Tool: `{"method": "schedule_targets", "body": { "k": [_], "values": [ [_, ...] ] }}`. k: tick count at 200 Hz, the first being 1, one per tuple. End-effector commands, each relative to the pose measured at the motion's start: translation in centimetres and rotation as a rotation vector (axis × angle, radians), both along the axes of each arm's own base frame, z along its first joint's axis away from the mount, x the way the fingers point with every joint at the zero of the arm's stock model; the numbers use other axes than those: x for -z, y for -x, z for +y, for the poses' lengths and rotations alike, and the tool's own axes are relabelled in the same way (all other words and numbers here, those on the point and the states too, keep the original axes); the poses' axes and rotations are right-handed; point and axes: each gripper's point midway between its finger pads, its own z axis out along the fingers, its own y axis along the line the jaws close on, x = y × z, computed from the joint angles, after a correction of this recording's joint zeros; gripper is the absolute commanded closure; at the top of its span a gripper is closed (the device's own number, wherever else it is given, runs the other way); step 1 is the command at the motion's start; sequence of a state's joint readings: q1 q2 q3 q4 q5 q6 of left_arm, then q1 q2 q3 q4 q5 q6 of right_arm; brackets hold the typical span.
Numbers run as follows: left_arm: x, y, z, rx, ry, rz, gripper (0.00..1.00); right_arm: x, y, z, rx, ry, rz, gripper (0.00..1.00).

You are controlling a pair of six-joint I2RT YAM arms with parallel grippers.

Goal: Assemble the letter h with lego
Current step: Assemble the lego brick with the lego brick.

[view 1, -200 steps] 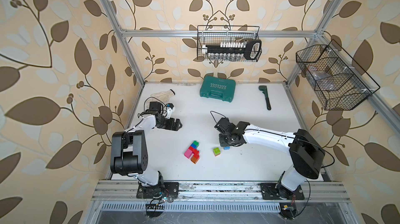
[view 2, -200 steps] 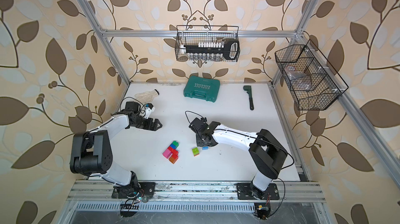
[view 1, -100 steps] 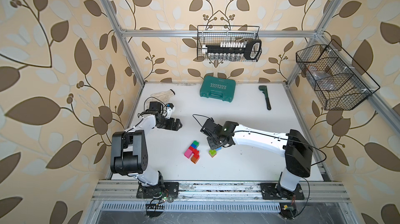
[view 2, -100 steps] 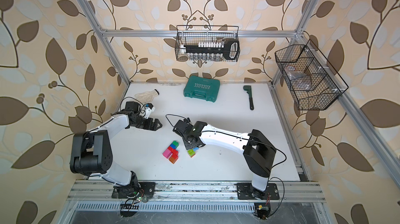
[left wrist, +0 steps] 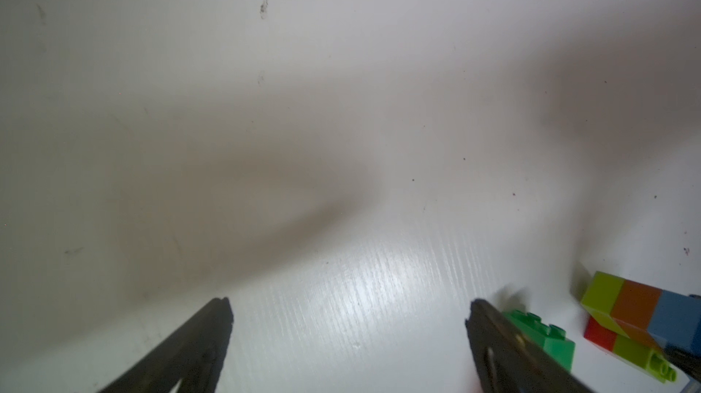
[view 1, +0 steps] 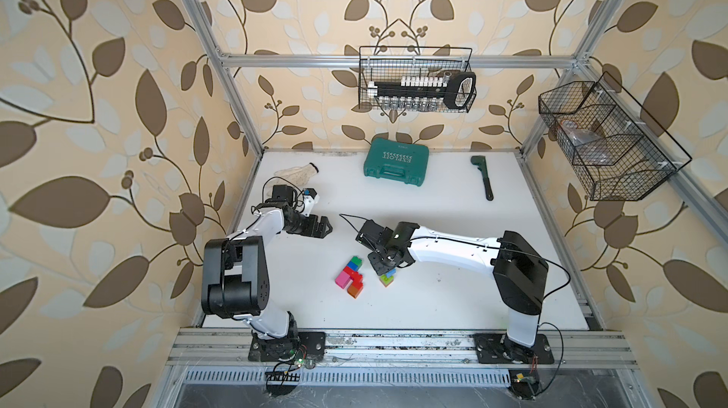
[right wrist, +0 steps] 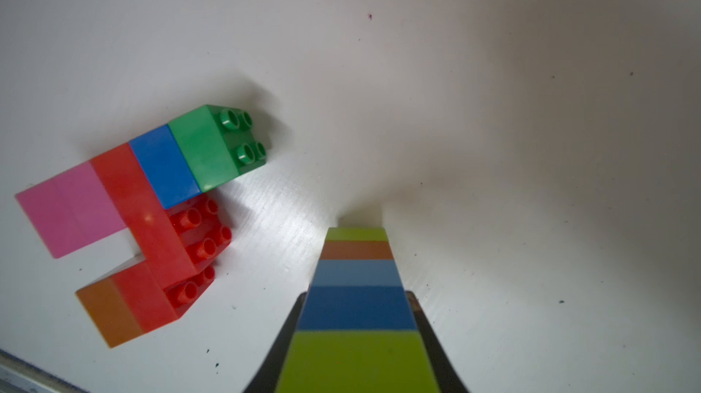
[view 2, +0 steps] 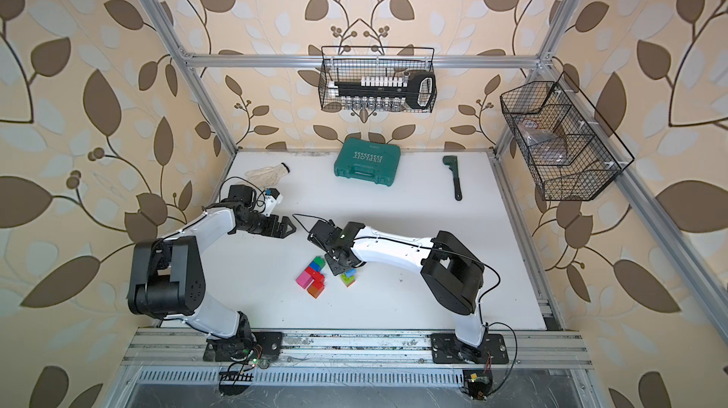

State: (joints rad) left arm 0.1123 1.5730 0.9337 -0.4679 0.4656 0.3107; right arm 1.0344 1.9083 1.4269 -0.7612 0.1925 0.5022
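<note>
Lego lies and hangs in two groups near the front of the white table (view 1: 453, 307). A flat cluster (view 1: 350, 274) of joined bricks lies on its side: a line of pink, red, blue and green, with a red and orange branch beside it and studs pointing toward the right arm, as the right wrist view (right wrist: 151, 212) shows.

Just beside the cluster, on the right arm's side, the right gripper (view 1: 380, 264) points steeply down with its fingers (right wrist: 425, 319) clamped on a brick column (right wrist: 358, 296). The column is banded lime, orange, pale blue, blue and lime. Its low end (view 2: 348, 279) is close to the table, but contact cannot be judged. The right arm reaches in low from its base, its forearm nearly level across the table and its wrist bent down over the column.

Beyond the cluster, toward the left wall, the left gripper (view 1: 325, 226) hovers with jaws wide apart, holding nothing. In the left wrist view (left wrist: 349, 315) bare table shows between the fingers. The left arm is folded back, with its elbow high near its base and its forearm angled away.

Well beyond the cluster, by the back wall, lie a teal tool case (view 1: 396, 163), a dark green wrench (view 1: 483, 177) and a white glove (view 1: 297, 171). Above them hang wire baskets (view 1: 415, 79).
</note>
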Motion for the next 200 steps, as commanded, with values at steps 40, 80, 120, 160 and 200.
{"method": "schedule_targets", "body": {
  "k": [40,80,120,160,200],
  "values": [
    [-0.7,-0.6,-0.2,0.005,0.021,-0.009,0.01,0.2,0.5,3.1,-0.144,-0.052,-0.022,0.77],
    [-0.6,-0.5,-0.1,0.005,0.019,-0.005,0.01,0.9,0.8,2.6,-0.18,-0.02,-0.047,0.77],
    [-0.5,-0.5,-0.1,0.005,0.022,-0.001,0.01,1.5,0.9,2.2,-0.195,-0.025,-0.058,0.78],
    [-0.4,-0.5,-0.2,0.007,0.025,0.005,0.01,1.7,1.0,2.0,-0.211,-0.021,-0.063,0.77],
    [-0.3,-0.5,-0.2,0.009,0.028,0.009,0.01,1.2,0.9,1.5,-0.201,-0.037,-0.096,0.77]
  ]
}}
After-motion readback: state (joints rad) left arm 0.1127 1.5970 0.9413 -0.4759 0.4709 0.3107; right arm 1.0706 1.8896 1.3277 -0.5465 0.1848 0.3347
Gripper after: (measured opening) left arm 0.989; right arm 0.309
